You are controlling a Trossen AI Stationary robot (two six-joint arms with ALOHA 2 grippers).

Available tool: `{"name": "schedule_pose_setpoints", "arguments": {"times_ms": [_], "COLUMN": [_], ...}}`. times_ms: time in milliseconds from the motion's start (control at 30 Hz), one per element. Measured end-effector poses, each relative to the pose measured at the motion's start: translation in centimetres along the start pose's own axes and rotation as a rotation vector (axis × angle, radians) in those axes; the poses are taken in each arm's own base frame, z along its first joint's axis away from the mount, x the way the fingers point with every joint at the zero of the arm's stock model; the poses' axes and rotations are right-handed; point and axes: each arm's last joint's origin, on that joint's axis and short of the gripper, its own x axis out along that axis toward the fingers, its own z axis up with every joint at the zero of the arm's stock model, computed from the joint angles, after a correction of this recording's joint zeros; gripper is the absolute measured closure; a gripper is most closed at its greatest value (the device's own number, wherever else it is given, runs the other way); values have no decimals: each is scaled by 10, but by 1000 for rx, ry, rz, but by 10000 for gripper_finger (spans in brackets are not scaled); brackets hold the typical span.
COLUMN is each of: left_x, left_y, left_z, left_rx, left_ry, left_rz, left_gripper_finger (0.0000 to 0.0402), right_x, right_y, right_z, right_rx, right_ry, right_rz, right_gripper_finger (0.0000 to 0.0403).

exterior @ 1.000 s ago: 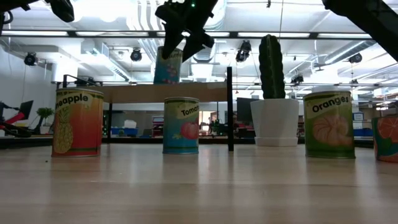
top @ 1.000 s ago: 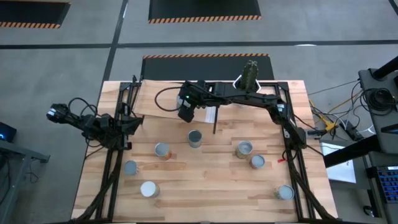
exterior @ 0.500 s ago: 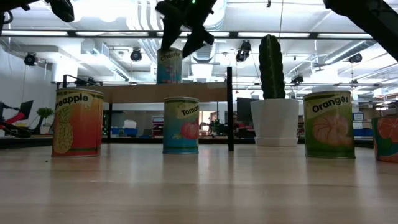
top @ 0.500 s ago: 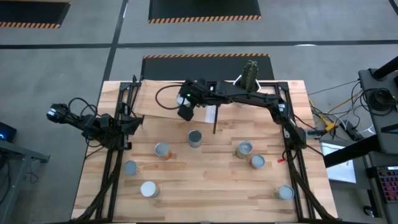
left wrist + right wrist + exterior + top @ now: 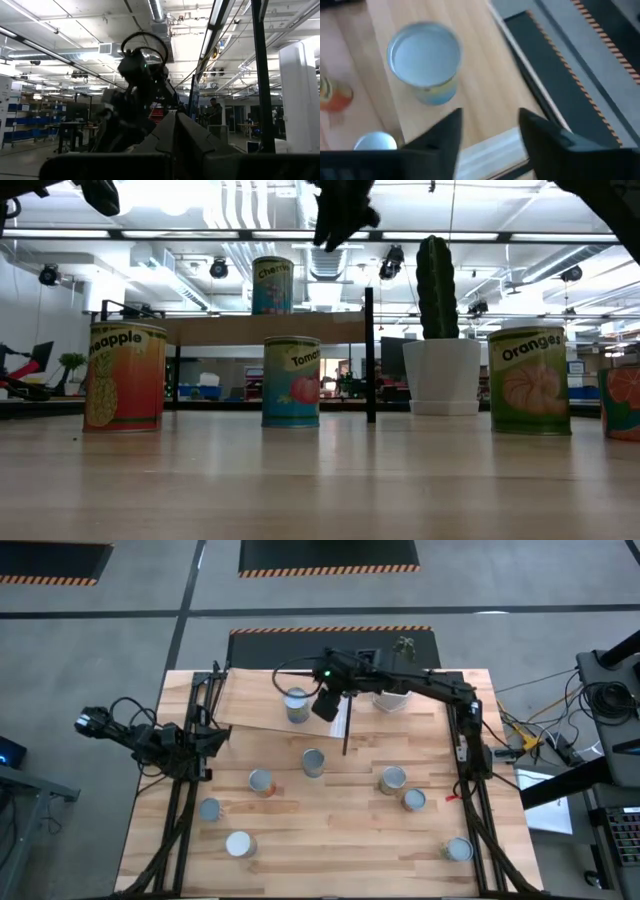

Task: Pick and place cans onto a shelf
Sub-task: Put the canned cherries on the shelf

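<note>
One can (image 5: 296, 704) with a blue label stands upright on its base on the pale shelf (image 5: 255, 705). It also shows in the low view (image 5: 271, 285) and the right wrist view (image 5: 425, 61). My right gripper (image 5: 319, 706) is open and empty, just to the can's right and above the shelf (image 5: 230, 330); its fingers (image 5: 451, 134) stand clear of the can. Several other cans stand on the tabletop, among them a tomato can (image 5: 291, 381), a pineapple can (image 5: 125, 376) and an orange can (image 5: 528, 380). My left arm (image 5: 160, 740) waits at the table's left edge.
A white pot with a cactus (image 5: 441, 330) stands at the far right of the shelf area (image 5: 392, 698). A thin black post (image 5: 369, 355) rises from the table beside the shelf. Cans are scattered over the table's middle and near part (image 5: 314, 762) (image 5: 392, 779) (image 5: 239, 844).
My right gripper has set the tilted, blue-labelled can upright on the shelf, let go of it and drawn back toward the table's right. The can now stands alone on the shelf.
</note>
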Motion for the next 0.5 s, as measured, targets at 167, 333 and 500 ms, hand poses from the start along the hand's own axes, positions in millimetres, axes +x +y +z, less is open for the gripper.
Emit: {"name": "schedule_pose_setpoints", "arguments": {"times_ms": [167,333,500], "left_x": [0,0,0], "left_y": [0,0,0], "left_z": [0,0,0], "left_rx": [0,0,-1], "left_ry": [0,0,-2], "left_rz": [0,0,1], "left_gripper_finger": [402,402,402], "right_x": [38,62,70], "right_y": [11,17,24], "right_z": [-8,-7,-4], "right_rx": [-84,-97,-80], "right_ry": [36,-50,-119], "right_rz": [13,20,155], "right_gripper_finger": [378,391,394]}}
